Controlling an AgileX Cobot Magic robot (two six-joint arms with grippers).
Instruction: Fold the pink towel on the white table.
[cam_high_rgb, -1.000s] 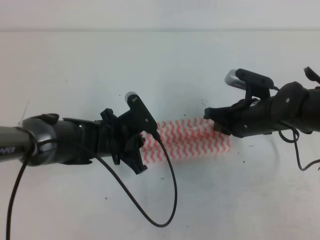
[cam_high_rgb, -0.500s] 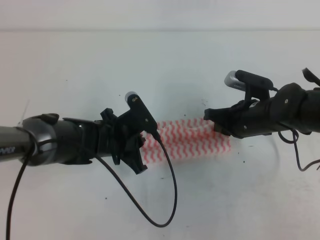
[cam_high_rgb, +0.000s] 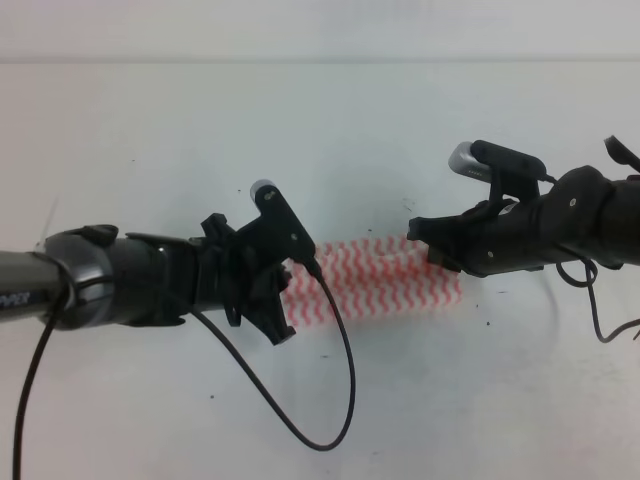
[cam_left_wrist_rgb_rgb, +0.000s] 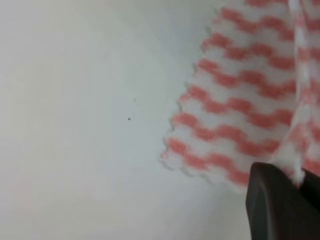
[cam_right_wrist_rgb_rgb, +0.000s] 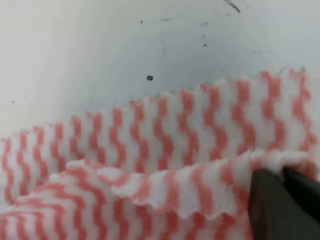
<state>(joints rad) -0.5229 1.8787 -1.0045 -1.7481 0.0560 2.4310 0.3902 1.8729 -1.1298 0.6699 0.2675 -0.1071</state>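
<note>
Black left gripper (cam_high_rgb: 283, 290) sits at the towel's left end; in its wrist view a dark fingertip (cam_left_wrist_rgb_rgb: 280, 205) pinches a raised ridge of cloth, so it reads as closed on the towel (cam_high_rgb: 375, 280). Right gripper (cam_high_rgb: 432, 250) sits at the towel's right end, and its wrist view shows two dark fingers (cam_right_wrist_rgb_rgb: 282, 205) clamped tight on a folded lip of cloth, so it is holding the towel as well.

Towel lies near the middle of the white bench (cam_high_rgb: 330, 130), stretched as a narrow band between the two grippers, pink-and-white zigzag stripes running along it. Looks already doubled lengthwise: right wrist view shows an upper layer rumpled over a flat lower layer, edges not lined up. Left wrist view shows the flat scalloped corner lying on the bench, apart from the pinched ridge.

Judgement: mid-fold, both ends gripped, next fold or flatten still to come.

Risks:
- Thin cloth held only at fingertips, so it could slip out of either gripper if the arms pull apart or lift unevenly.
- Right gripper may hold only the top layer, leaving the lower layer behind and skewing the fold.
- Rumpled upper layer could crease in if pressed down as is.
- Loose black cable (cam_high_rgb: 340, 400) hanging from the left arm near the towel could snag or drag the cloth.
</note>
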